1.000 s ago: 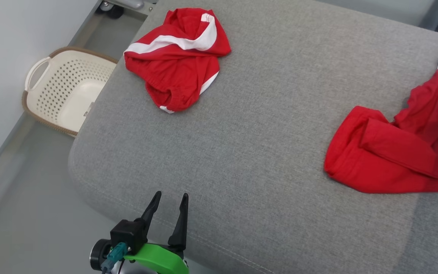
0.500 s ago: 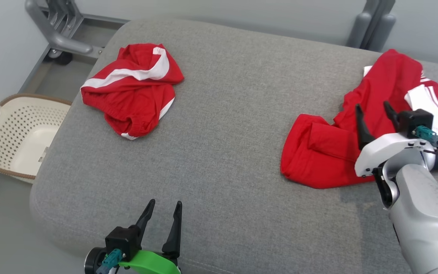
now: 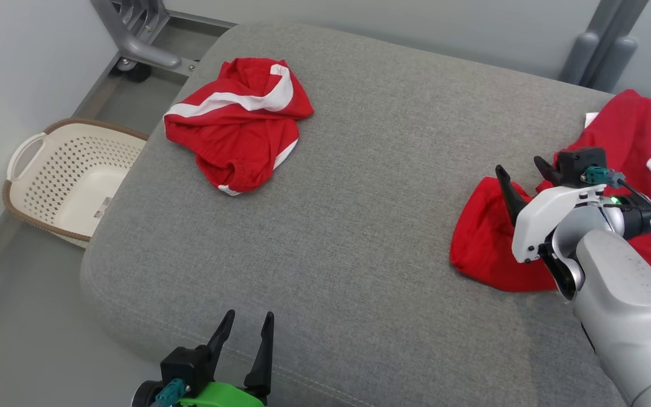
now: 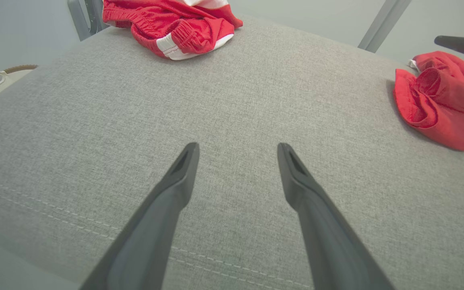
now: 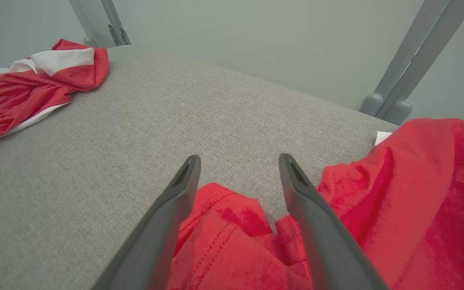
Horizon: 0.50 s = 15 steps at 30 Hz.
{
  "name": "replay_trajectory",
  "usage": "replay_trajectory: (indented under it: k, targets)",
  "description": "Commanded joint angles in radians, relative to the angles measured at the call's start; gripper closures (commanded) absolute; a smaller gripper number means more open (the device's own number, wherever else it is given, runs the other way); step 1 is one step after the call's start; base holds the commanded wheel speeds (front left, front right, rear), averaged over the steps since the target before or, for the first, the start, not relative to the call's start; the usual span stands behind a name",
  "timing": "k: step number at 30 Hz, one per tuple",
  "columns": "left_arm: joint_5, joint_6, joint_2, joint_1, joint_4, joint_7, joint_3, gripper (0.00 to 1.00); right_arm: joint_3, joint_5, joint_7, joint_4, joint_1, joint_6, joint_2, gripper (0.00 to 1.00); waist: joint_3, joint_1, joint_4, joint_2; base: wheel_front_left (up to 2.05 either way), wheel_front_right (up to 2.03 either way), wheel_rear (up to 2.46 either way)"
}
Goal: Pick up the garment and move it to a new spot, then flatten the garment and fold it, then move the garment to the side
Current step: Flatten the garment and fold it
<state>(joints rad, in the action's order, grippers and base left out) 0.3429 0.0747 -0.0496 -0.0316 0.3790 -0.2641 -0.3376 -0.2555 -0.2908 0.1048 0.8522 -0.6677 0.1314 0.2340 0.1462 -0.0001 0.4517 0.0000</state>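
**Lying crumpled on the grey cushion (image 3: 382,169): the red garment (image 3: 484,249)**

The red garment rests bunched in folds at the cushion's right end, and its part nearest the cushion's right edge shows white panels. The right gripper (image 3: 519,165) is poised above the fold nearest the cushion's middle. Its two dark fingers are spread wide apart and clasp nothing. In the right wrist view red cloth lies between and beneath them, though whether the tips touch it cannot be told. The left gripper (image 3: 249,314) hangs over the cushion's near edge, likewise spread wide and empty, well apart from the garment. A second red garment (image 3: 235,130), striped white, lies heaped near the cushion's far left corner. Beside the cushion's left edge, on the floor (image 3: 9,339), stands a pale perforated basket (image 3: 65,175). A grey metal frame (image 3: 139,45) stands beyond that far left corner.
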Motion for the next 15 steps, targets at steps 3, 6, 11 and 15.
replay_trajectory:
  k: [3,6,11,15]
  targets:
    - [0.029,0.002,-0.002,0.010,0.002,0.000,0.001,0.00,-0.030,-0.024,-0.040,0.029,-0.017,-0.001,0.021,0.00,0.019,0.0001,0.047,0.0000,0.00,0.00,0.00]
    - [0.045,0.005,-0.002,0.003,0.001,0.000,-0.005,0.00,-0.049,-0.036,-0.086,0.074,-0.017,-0.001,0.028,0.00,0.022,0.0001,0.067,0.0000,0.00,0.00,0.00]
    - [0.054,0.000,-0.002,0.001,0.006,0.000,-0.007,0.00,-0.066,-0.033,-0.172,0.160,-0.014,-0.001,0.024,0.00,0.021,0.0001,0.084,0.0000,0.00,0.00,0.00]
    - [0.064,0.000,-0.002,0.004,0.009,0.000,-0.001,0.00,-0.066,-0.020,-0.185,0.208,-0.014,-0.001,0.024,1.00,0.024,0.0001,0.092,0.0000,0.00,0.00,0.00]
